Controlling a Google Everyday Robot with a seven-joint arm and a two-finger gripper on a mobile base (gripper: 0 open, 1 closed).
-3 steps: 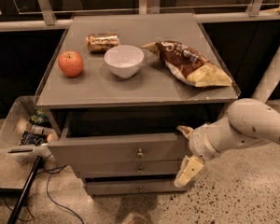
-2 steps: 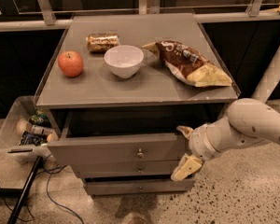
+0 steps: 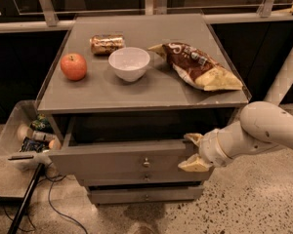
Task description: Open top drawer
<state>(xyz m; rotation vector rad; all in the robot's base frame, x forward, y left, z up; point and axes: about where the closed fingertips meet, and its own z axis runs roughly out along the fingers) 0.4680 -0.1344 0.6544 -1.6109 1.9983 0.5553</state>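
The top drawer [image 3: 107, 161] is the wide grey front just under the table top, with a small round metal knob [image 3: 146, 163] at its centre. It stands pulled out a little, with a dark gap above and behind its front. My gripper [image 3: 192, 152] is at the right end of this drawer front, to the right of the knob. Its two cream fingers are apart, the upper fingertip [image 3: 193, 138] at the front's top edge and the lower one over its lower part. They hold nothing that I can see.
On the grey table top [image 3: 112, 99] lie an apple [image 3: 73, 66], a can on its side [image 3: 107, 43], a white bowl [image 3: 129, 63] and a chip bag [image 3: 198, 66]. Two narrower drawer fronts [image 3: 145, 195] sit below. A bin of items [image 3: 24, 135] and cables are on the floor at left.
The lower finger has moved up towards the upper one, so the gap between the fingers is smaller. The drawer has come out slightly; the things on top have not moved.
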